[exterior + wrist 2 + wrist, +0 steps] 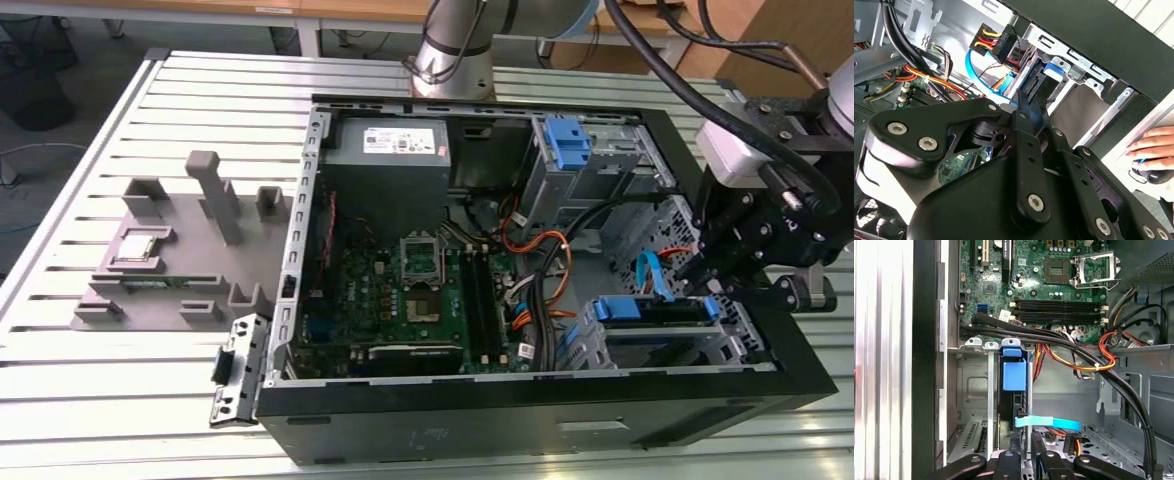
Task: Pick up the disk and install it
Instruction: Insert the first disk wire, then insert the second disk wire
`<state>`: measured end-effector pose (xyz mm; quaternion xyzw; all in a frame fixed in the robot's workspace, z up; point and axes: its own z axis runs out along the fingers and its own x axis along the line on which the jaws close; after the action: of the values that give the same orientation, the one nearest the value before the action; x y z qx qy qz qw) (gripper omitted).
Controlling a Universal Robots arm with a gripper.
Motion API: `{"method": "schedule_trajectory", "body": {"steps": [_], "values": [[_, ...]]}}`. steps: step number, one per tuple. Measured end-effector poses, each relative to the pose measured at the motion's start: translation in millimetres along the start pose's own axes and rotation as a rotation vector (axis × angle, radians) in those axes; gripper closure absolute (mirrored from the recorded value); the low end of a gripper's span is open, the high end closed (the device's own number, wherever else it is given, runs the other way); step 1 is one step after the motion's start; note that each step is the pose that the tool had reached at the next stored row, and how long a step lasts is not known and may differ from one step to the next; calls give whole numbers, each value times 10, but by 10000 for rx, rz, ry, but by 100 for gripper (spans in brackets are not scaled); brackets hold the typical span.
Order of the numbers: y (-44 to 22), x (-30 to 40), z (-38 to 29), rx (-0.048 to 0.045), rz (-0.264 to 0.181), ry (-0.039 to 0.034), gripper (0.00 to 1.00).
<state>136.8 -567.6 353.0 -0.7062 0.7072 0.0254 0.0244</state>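
First wrist view puts the hand point(1024, 452) nearest, its fingers at the near end of the disk point(1015, 377), which stands on edge in the drive cage point(974, 390). Seating looks nearly done; release remains. Beyond lies the motherboard point(1029, 280).

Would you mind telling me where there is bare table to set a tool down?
Bare slats run along the table's near edge, in front of the grey fixture. Inside the computer case it is crowded with cables by the disk and gripper.
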Motion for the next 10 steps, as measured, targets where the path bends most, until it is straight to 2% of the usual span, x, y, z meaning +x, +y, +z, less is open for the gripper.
{"method": "schedule_trajectory", "body": {"steps": [5,7,10], "values": [[0,0,-2,0,0,1,76],[0,-3,-44,0,0,1,76],[0,-3,-47,0,1,2,76]]}}
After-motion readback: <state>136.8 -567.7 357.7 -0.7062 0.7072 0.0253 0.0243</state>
